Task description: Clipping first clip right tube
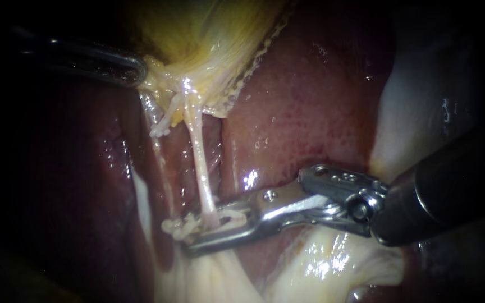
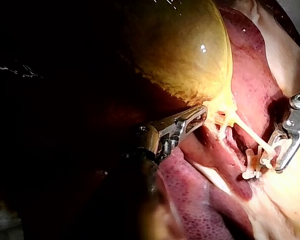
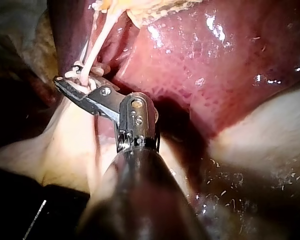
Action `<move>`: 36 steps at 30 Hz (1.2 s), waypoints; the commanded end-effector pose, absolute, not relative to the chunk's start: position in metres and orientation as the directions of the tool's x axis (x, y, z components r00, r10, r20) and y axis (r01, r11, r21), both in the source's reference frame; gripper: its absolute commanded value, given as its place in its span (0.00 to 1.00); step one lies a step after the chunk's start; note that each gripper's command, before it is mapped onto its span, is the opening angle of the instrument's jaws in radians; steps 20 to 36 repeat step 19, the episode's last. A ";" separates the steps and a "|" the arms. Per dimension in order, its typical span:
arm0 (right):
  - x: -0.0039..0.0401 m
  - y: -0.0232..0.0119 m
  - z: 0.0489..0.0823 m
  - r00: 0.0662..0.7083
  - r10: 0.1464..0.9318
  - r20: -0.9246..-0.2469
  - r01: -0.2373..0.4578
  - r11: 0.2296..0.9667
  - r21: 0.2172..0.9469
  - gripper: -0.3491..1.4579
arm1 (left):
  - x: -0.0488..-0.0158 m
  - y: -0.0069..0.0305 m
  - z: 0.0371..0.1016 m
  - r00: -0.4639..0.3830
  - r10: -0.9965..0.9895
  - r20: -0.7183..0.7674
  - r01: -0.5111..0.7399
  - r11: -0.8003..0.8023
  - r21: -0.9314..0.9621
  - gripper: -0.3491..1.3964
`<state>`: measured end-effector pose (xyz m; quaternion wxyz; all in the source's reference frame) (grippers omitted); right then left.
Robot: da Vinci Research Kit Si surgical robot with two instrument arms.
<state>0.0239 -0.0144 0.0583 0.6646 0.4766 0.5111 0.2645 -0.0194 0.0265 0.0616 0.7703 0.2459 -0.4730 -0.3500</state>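
I have my right instrument [image 1: 209, 229] reaching in from the right. Its long jaws sit slightly apart, carrying a white clip [image 1: 231, 219], and both jaws press on that clip. The right tube [image 1: 200, 163] passes between them at its near end.

The tube is a thin pale cord. It runs from the neck of the gallbladder [image 1: 209, 39] at the far side down to the jaws, over a dark red groove in the liver [image 1: 304, 106]. Just to its left are the cut ends of the left tube [image 1: 152, 120]. Some white lumps [image 1: 176, 227] sit beside my jaw tips, and I can't tell for sure what they are.

My left instrument [image 1: 138, 72] comes in from the far left. Its jaws are pinched on the gallbladder's neck and hold it up, which I judge is what draws the tube straight.

The tube looks soft, wet and very light, with no stiffness of its own. I expect it to flatten easily and to slide sideways along smooth metal if the jaws meet it at a slant. It also looks easy to tear, so I wouldn't tug it or twist the shaft while it lies in the clip.

The place to take it is where it is now, on the bare stretch near its lower end, away from the fork at the far end. It should sit deep in the clip's throat and square across it. From the right wrist view I can't see whether the clip's tips are past the tube, so I'd check that before squeezing.
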 end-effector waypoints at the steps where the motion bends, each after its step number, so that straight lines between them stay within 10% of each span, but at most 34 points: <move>1: 0.0239 -0.0144 0.0585 0.336 0.839 -0.429 0.134 0.408 0.903 0.08 | -0.0194 0.0265 0.0616 0.306 -0.776 0.552 0.309 0.629 0.713 0.00; 36: 0.0230 -0.0135 0.0602 0.366 0.828 -0.424 0.112 0.413 0.904 0.00 | -0.0194 0.0266 0.0616 0.306 -0.776 0.552 0.309 0.629 0.713 0.00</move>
